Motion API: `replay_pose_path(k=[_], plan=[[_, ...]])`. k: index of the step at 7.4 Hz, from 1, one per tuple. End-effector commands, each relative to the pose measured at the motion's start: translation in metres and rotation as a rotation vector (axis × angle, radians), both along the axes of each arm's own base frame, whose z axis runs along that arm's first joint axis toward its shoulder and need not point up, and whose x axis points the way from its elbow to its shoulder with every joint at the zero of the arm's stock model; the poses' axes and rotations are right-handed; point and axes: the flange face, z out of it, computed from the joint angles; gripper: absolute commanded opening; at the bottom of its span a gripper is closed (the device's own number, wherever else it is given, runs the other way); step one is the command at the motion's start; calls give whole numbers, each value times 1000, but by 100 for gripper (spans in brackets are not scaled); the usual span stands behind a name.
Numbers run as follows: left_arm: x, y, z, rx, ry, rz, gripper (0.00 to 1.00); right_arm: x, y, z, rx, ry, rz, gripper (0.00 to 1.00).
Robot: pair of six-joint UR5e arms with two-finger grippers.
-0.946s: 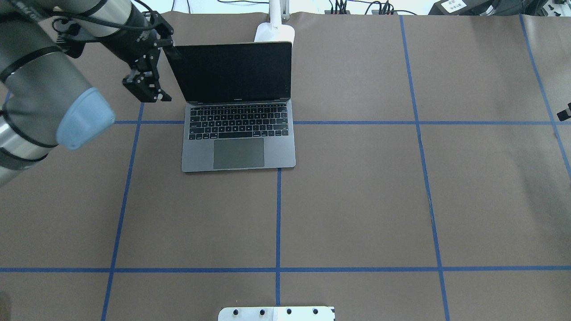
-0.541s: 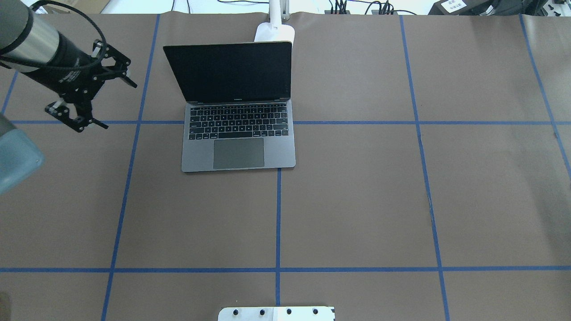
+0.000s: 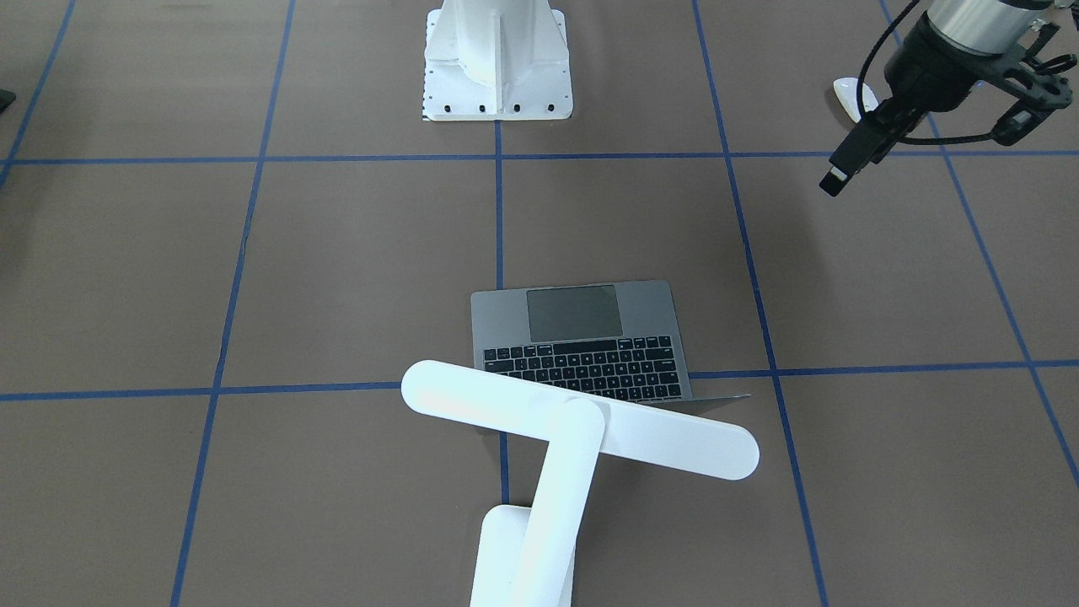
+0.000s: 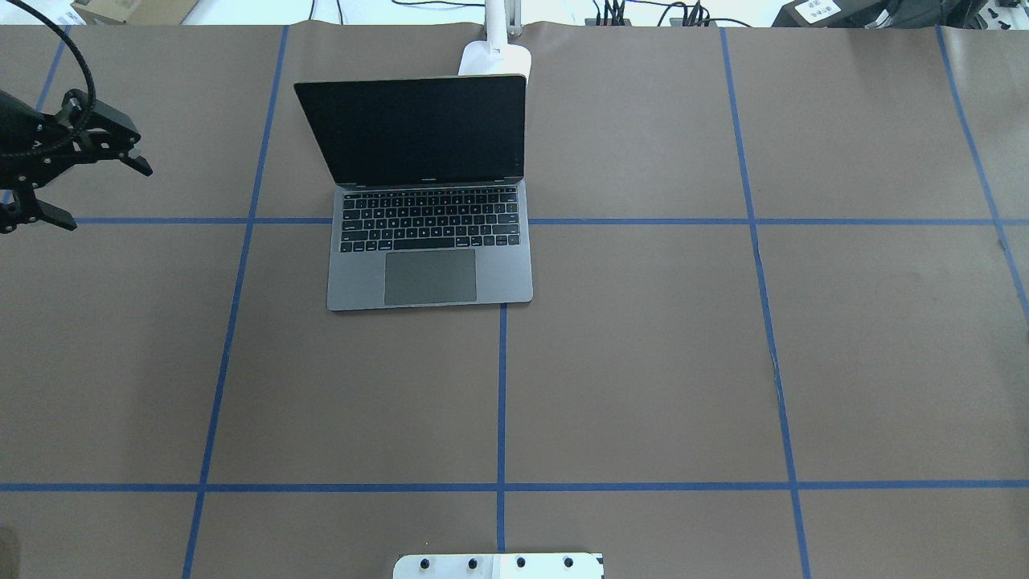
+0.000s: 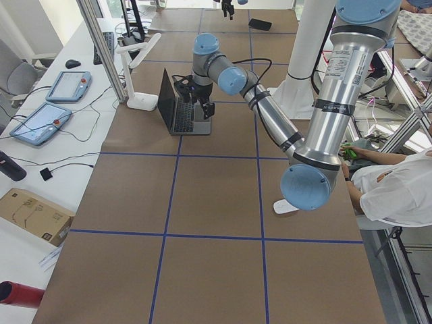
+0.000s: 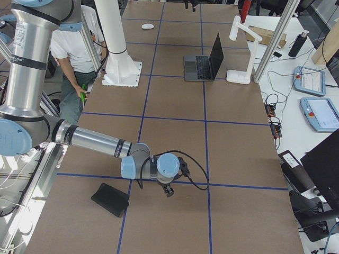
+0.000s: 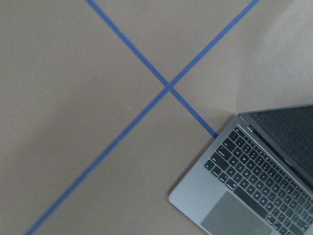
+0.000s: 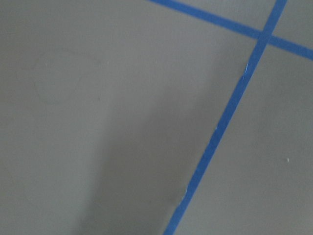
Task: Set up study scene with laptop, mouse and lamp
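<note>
While the slim grey metal laptop [image 4: 430, 265] stands open with its screen dark on the brown, blue-taped tabletop [image 4: 643, 362], the left claw [image 4: 108, 199] hangs off toward the robot's left side, well apart from it, fingers spread wide and holding nothing. An all-white desk lamp with a long flat bar head [image 3: 573, 421] stands just behind the laptop's lid, on the side away from the robot, its base [image 4: 494, 58] at the tabletop's far edge. The small glossy white oval mouse [image 3: 850, 94] lies on the robot's left, near the robot's edge and well apart from the laptop, partly hidden behind the left arm in the front-facing view. At the tabletop's other end the right claw [image 6: 168, 191] sits low beside a black square mat [image 6: 110, 199]; only a side camera catches it, its fingers spread wide.
</note>
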Motion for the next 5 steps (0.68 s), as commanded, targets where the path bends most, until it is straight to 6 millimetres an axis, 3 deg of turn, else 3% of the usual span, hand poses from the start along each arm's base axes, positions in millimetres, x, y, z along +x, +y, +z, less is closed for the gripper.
replay_pose_path(k=[1, 4, 5], plan=[[-17, 4, 6, 109, -35, 57, 100, 27, 33, 43, -16, -38, -132, 97], [-21, 10, -5, 136, -23, 55, 100, 31, 61, 58, -159, -97, -221, 97], [-23, 13, -9, 145, -19, 55, 100, 28, 51, 55, -221, -109, -238, 97]])
